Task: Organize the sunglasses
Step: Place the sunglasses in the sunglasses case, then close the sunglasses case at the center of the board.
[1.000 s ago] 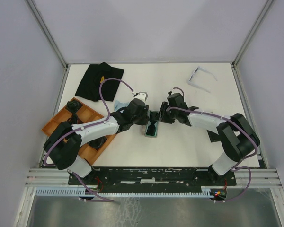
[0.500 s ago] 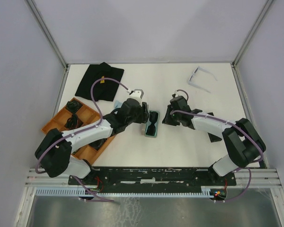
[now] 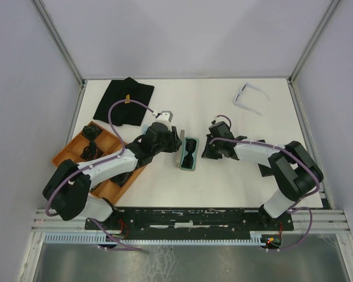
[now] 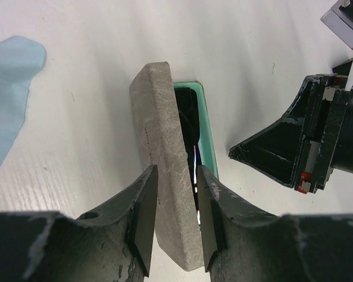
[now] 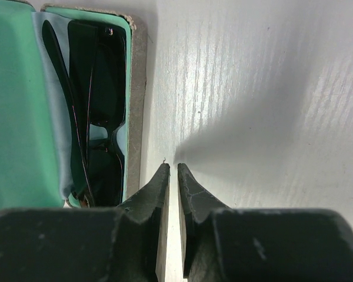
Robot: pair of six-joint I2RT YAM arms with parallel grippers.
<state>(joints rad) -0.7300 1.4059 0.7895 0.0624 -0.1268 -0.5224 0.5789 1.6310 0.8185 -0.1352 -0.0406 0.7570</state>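
Grey lid (image 4: 159, 117) of the open case (image 5: 137, 88) stands upright on its long edge. The left gripper (image 4: 177, 171) is partly open and still closing by it, not yet pinching it. A hold there would suit swinging the lid over about its hinge line. The black sunglasses (image 5: 97, 111) lie folded inside the green-lined base with their arms tucked in, so as far as can be judged nothing stands proud of the rim to foul the lid. The right gripper (image 5: 171, 168) is all but closed and holds nothing. Its tips sit at the table (image 5: 253, 88) just beside the case's right rim, where it can brace the base against sliding as the lid comes down. The pale-framed sunglasses (image 3: 250, 97) appear unfolded at the far right of the table, well apart from both arms, not yet stowed.
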